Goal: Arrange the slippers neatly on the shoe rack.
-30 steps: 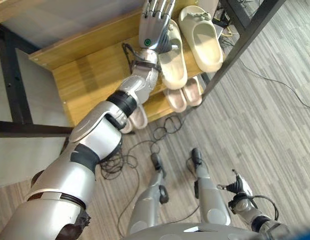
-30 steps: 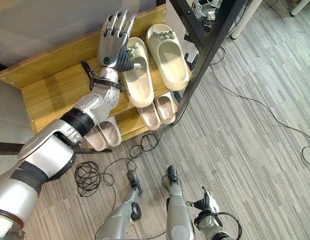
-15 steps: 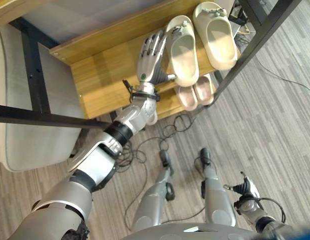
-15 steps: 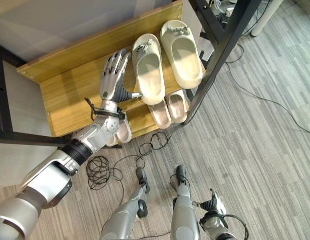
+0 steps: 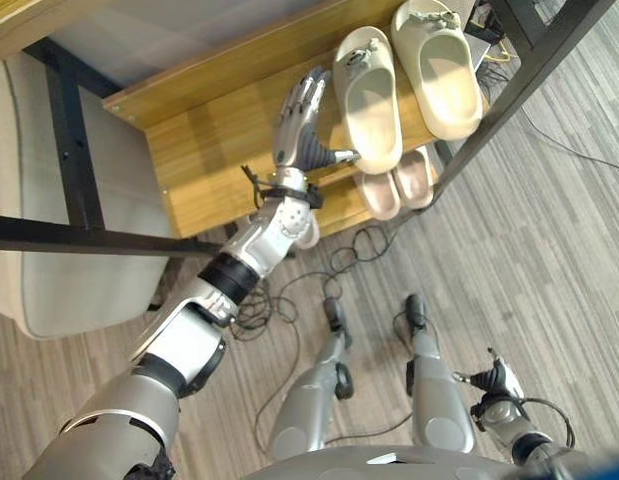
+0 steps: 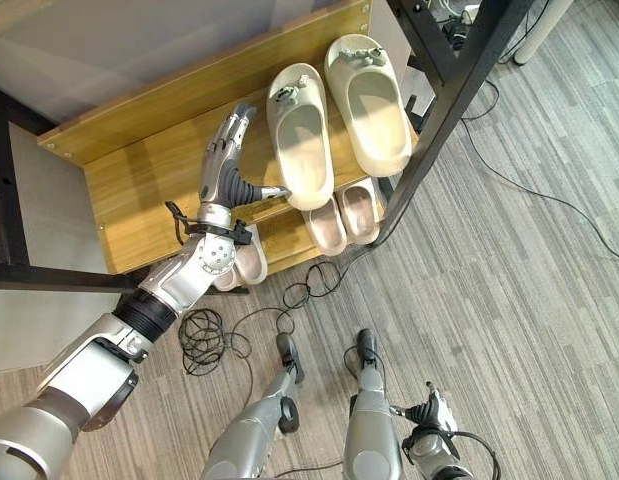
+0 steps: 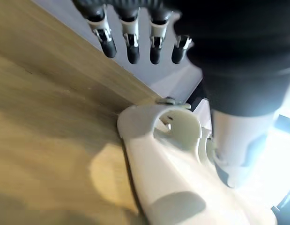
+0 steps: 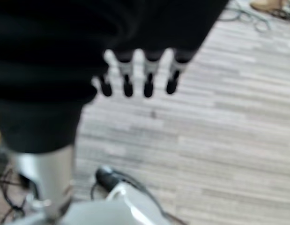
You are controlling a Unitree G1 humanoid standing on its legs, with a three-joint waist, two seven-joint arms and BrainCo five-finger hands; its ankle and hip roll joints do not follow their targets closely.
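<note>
Two cream slippers stand side by side, toes to the back, on the top shelf of the wooden shoe rack [image 5: 204, 160]: the left slipper [image 5: 367, 95] and the right slipper [image 5: 441, 65]. My left hand [image 5: 301, 130] is open just left of the left slipper, fingers straight and pointing to the back board. Its thumb [image 7: 234, 150] reaches out against the side of that slipper [image 7: 154, 164] near the heel. My right hand [image 5: 494, 385] hangs open low by my side over the floor, fingers [image 8: 147, 77] relaxed.
A pinkish pair of slippers [image 5: 394, 185] lies on the lower shelf, and another pair [image 6: 244, 262] sits partly under my left forearm. A black frame post [image 5: 509, 95] slants past the rack's right end. A grey cushioned seat [image 5: 49, 290] is at the left. Cables [image 5: 354, 245] lie on the floor.
The camera has shifted. My left hand has drawn back off the left slipper's toe to its left side and turned on edge, thumb now at the slipper's heel side.
</note>
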